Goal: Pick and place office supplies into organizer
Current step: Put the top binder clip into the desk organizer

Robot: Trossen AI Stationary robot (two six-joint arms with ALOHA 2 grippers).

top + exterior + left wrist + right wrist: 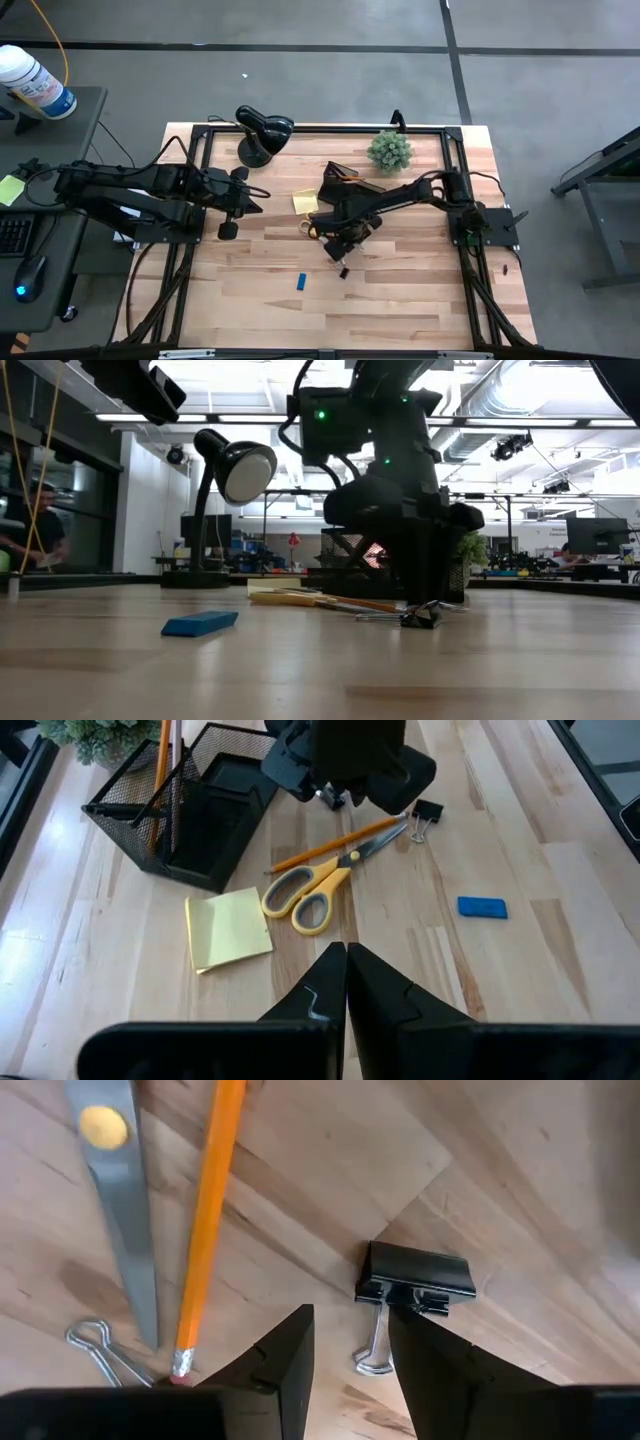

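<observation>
Over the binder clip (416, 1281) my right end effector (350, 1345) hangs open, left end effector (346, 982) closed; I judge the nearby pencil (207, 1220) could get nudged.

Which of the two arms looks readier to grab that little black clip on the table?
The right. Its hand hangs open just above the black clip, beside the scissors. The left hand is shut and waits far back at the table's left edge.

Wooden table (400, 300) bears scissors (320, 890), pad (228, 927), clip (416, 1272).
</observation>
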